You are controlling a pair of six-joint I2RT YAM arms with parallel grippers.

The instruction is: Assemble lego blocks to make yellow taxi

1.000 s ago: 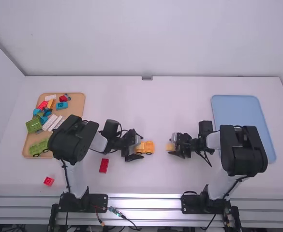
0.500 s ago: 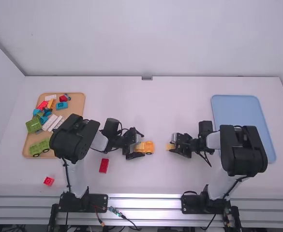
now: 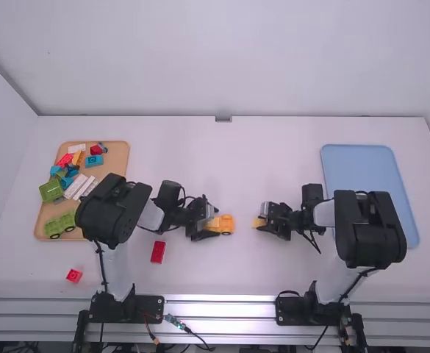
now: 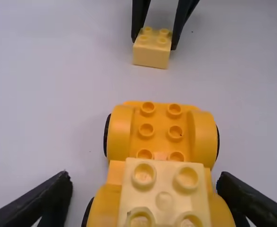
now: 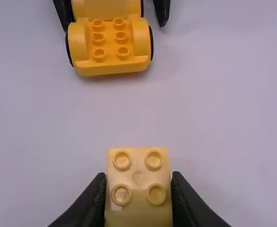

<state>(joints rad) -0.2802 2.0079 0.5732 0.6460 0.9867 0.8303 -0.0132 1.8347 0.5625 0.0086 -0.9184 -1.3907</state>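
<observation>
Over table (image 3: 222, 162), left gripper (image 3: 212, 223) straddles car (image 4: 160, 123), right gripper (image 3: 262, 223) pinches block (image 5: 138, 177).

The high view looks forward and down from behind and above the arms (image 3: 369, 229); both wrist views look down, close in, exact tilt hard to judge, sharing the car (image 4: 160, 124) and held block (image 4: 150, 56).

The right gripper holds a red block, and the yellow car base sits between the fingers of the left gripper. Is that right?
Not quite: the block in the right gripper is yellow, not red, as the right wrist view shows. The yellow car base does sit between the fingers of the left gripper.
</observation>
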